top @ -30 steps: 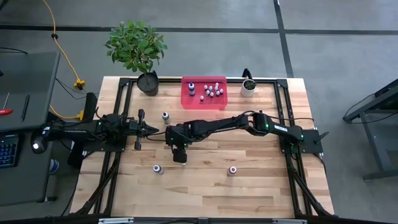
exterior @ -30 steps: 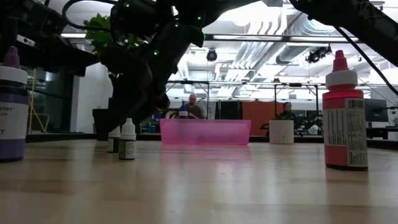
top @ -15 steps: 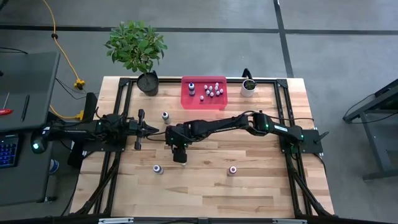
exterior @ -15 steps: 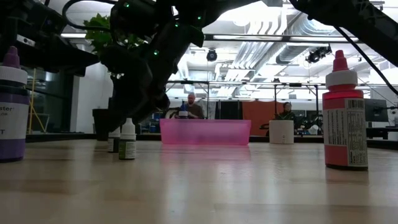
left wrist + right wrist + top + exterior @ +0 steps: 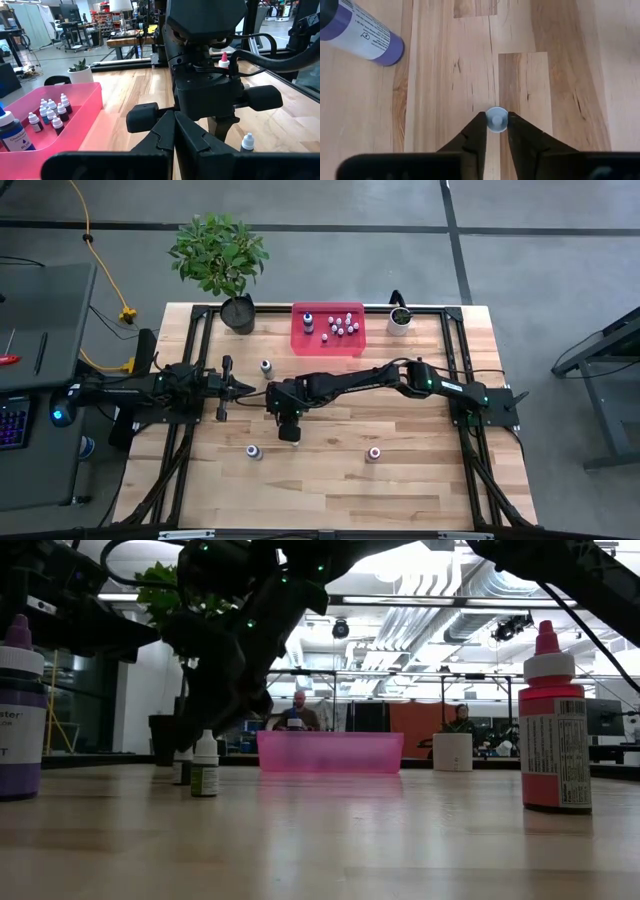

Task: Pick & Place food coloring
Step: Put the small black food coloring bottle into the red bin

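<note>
A small whitish food coloring bottle [image 5: 496,120] stands upright on the table's middle [image 5: 205,775]. My right gripper [image 5: 289,432] points straight down over it, fingers on either side of its cap. A second small bottle [image 5: 265,366] stands farther back. A purple bottle [image 5: 254,451] and a red one [image 5: 374,452] stand toward the near edge. Several more bottles sit in the pink tray [image 5: 303,340] at the far edge. My left gripper [image 5: 240,388] hovers shut to the left of the right one and touches nothing. My right gripper has the small bottle's round cap [image 5: 496,114] pinched between its two fingertips [image 5: 479,127], coming from above and pointing down. The bottle is upright with its base on the table [image 5: 205,792].
A small white plant pot [image 5: 399,320] and a black pot with a leafy plant [image 5: 238,313] stand at the far edge beside the tray. Black frame rails [image 5: 190,350] run along the table's sides. Bare wood lies between the purple and red bottles. People sit in the room beyond.
</note>
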Robot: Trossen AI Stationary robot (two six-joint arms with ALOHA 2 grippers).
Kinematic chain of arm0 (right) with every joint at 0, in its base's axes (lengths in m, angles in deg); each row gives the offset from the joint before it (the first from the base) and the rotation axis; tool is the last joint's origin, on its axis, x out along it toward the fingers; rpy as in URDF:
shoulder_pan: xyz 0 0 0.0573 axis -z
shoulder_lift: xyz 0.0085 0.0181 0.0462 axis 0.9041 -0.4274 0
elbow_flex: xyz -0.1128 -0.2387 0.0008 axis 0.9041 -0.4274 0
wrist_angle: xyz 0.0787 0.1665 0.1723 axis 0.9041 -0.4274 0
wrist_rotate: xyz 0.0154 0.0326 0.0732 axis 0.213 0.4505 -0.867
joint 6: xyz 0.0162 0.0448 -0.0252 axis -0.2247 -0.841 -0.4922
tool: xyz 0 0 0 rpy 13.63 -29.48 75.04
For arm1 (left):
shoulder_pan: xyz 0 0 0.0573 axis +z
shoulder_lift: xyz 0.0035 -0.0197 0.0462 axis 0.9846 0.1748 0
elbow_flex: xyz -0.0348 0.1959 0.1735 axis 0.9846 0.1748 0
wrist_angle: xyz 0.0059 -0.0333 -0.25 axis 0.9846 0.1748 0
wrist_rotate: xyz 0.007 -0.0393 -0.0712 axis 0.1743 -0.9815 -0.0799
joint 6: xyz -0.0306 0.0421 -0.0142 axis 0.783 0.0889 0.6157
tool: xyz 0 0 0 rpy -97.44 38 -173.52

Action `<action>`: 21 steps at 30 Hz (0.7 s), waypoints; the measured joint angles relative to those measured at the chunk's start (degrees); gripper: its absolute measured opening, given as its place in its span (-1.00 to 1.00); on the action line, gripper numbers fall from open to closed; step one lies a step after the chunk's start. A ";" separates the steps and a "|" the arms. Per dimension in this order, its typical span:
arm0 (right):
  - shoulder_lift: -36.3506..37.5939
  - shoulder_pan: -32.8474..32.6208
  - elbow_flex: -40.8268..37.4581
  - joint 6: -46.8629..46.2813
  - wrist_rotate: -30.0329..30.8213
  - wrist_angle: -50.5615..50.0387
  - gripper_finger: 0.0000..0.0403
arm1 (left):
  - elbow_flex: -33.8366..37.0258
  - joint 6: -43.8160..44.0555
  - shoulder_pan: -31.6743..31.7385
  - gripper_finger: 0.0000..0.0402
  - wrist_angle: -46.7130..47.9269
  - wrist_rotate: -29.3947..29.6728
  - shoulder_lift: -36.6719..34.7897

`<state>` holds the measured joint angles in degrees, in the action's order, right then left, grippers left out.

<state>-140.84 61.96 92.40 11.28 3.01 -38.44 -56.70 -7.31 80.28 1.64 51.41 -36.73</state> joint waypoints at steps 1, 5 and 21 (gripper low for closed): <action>0.00 0.02 0.00 0.00 0.00 0.00 -0.69 | 0.00 0.00 0.00 -1.00 0.00 0.00 0.01; 0.08 0.00 0.00 0.02 0.00 0.02 -0.82 | -0.01 0.01 0.00 -1.00 0.00 0.00 0.00; 2.29 -0.22 -0.07 -0.44 2.78 -4.92 -0.83 | -0.01 0.01 0.01 -1.00 0.00 0.01 0.01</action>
<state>-138.54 61.74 92.33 10.84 5.79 -43.36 -56.71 -7.30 80.29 1.64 51.42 -36.72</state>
